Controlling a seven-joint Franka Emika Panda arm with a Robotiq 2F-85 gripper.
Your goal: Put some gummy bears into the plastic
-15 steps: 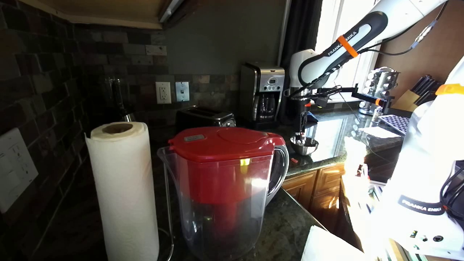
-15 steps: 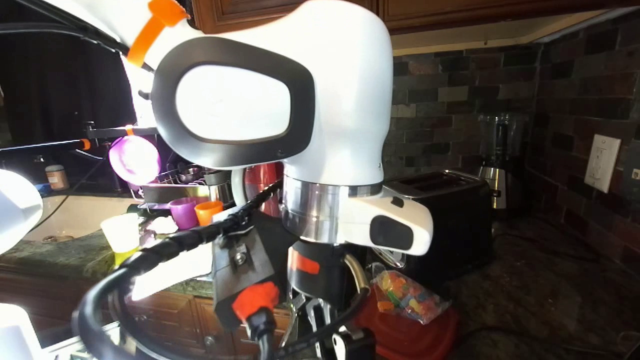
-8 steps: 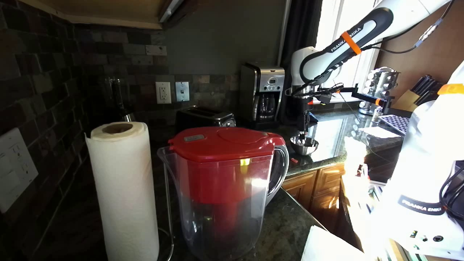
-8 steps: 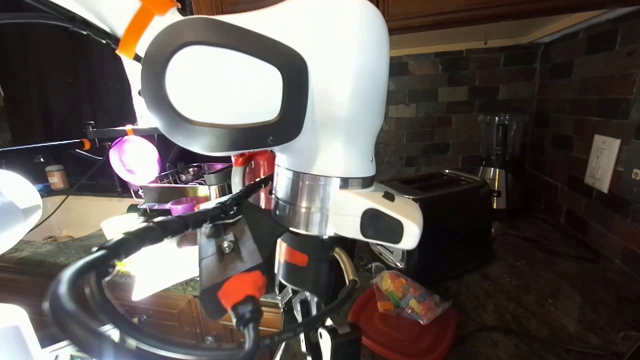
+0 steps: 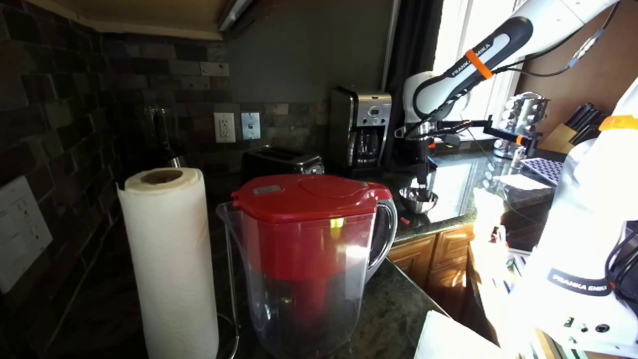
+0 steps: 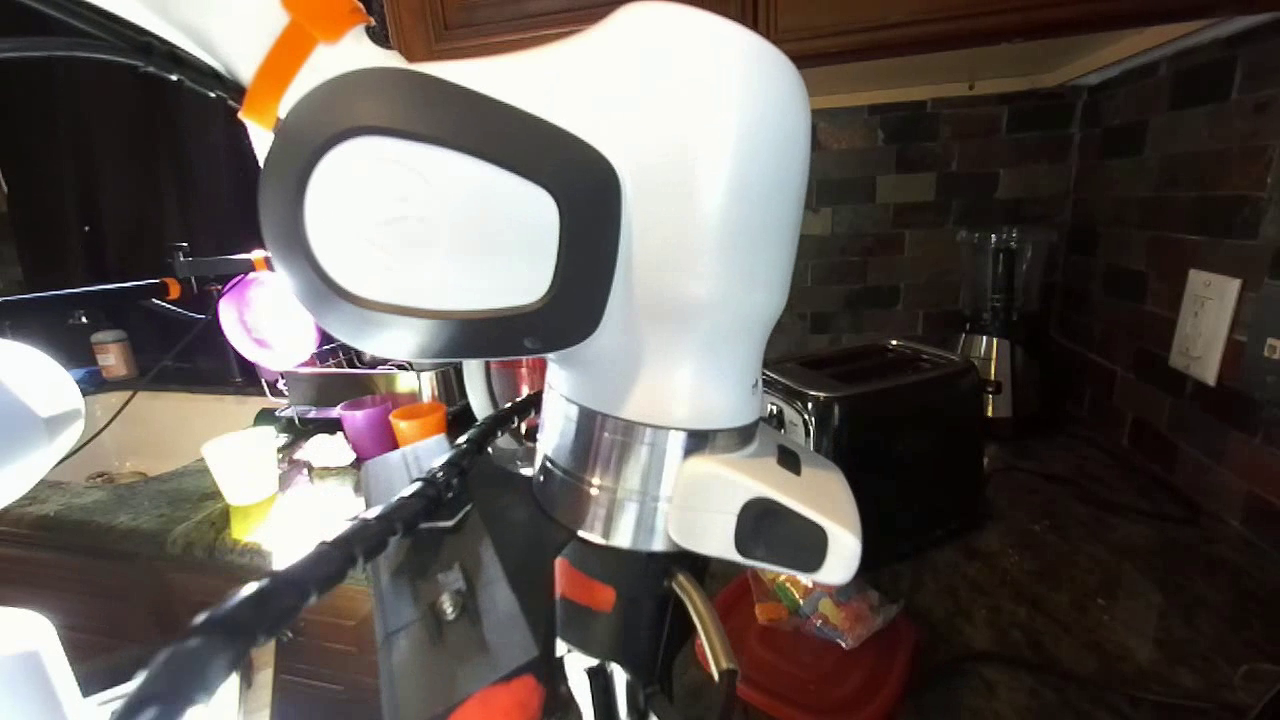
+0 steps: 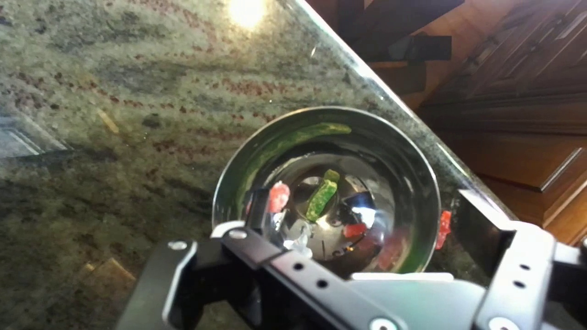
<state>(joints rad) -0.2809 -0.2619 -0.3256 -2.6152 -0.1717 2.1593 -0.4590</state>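
Gripper (image 7: 367, 211) is hovering, jaws spread and empty, over bowl (image 7: 413, 183) near edge of countertop (image 7: 114, 192), apparently lining up pick; gummies (image 7: 322, 199) are lying inside, red gummy (image 7: 443, 229) is resting between bowl and edge; next move is likely calling for lowering, pinching one, carrying toward plastic bag (image 6: 838, 612)

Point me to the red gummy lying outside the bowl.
In the wrist view, the red gummy lies on the counter near its edge, just right of the metal bowl.
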